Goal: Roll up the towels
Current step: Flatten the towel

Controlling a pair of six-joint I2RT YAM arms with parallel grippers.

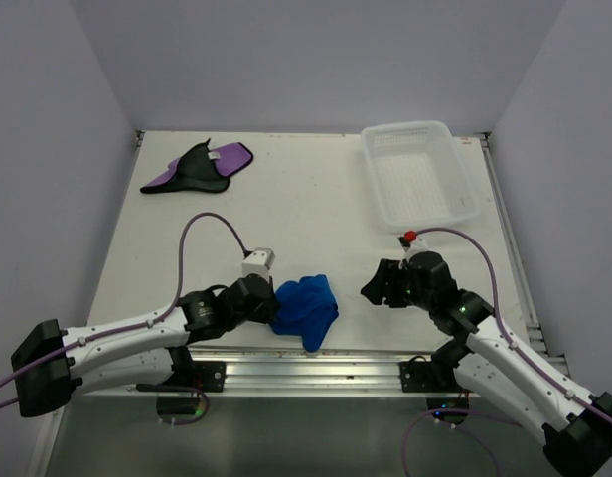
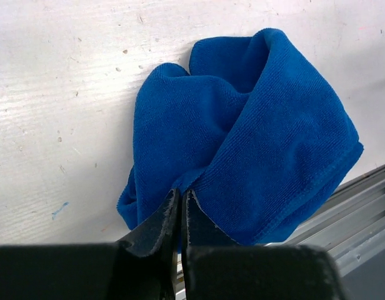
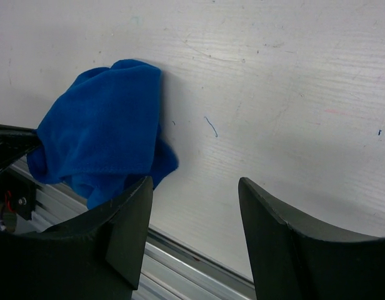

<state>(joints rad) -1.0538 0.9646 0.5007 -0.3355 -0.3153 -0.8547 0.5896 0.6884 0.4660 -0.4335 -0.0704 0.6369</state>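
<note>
Blue towel (image 1: 306, 310) sits in a soft, bunched-up heap at the near edge of the table (image 1: 316, 209), right by the metal rail (image 1: 316, 370), and between my two arms. My left gripper (image 2: 181, 206) is right up against the towel's left side. In the left wrist view its two fingers are pressed almost flat together, with only a thin line between them, and their tips are pinching the edge of the blue cloth. The towel is folded over on itself, with one thick flap wrapped across the top. My right gripper (image 3: 195, 184) is off to the right of the towel and not touching it. Its fingers are spread wide apart, and all I see between them is bare white table and the metal rail. From that wrist view the blue heap is up and to the left of the fingers. The purple towel (image 1: 202, 167) is far away in the back left corner of the table, lying crumpled with its black side partly showing and a little white tag (image 1: 216, 154) on it. A white basket (image 1: 405, 128) stands in the back right corner.
</note>
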